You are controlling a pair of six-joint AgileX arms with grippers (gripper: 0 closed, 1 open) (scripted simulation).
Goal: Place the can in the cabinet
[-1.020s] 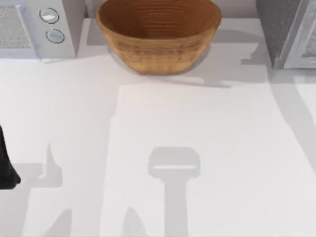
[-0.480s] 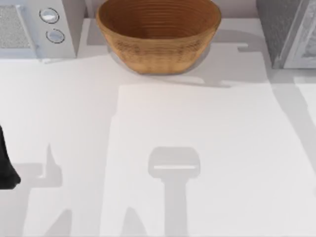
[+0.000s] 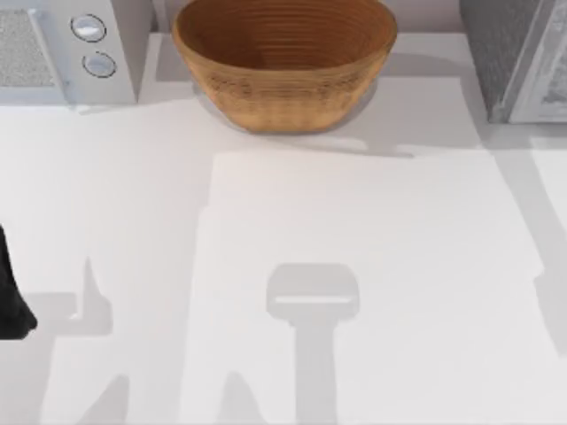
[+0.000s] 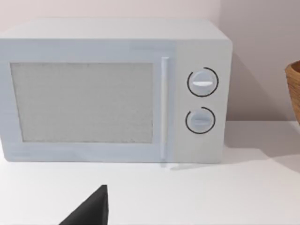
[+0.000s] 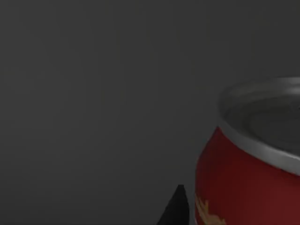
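Note:
The can [image 5: 248, 178] is red with a silver rim and pale marks, and it looms very close in the right wrist view against a dark grey surface. My right gripper [image 5: 187, 208] is shut on the can, with one black fingertip [image 5: 176, 208] against its side and the other hidden behind it. The cabinet [image 3: 509, 53] is a grey box at the table's back right corner. My left gripper [image 3: 11, 305] is parked at the table's left edge, facing the microwave.
A white microwave [image 3: 62, 49] with two round dials stands at the back left. A large woven basket [image 3: 283, 80] sits at the back middle. Arm shadows lie across the white table [image 3: 354, 221].
The shadows by the cabinet at the back right have shifted and shrunk, and a new shadow edge shows at the right side. The left arm has not moved.

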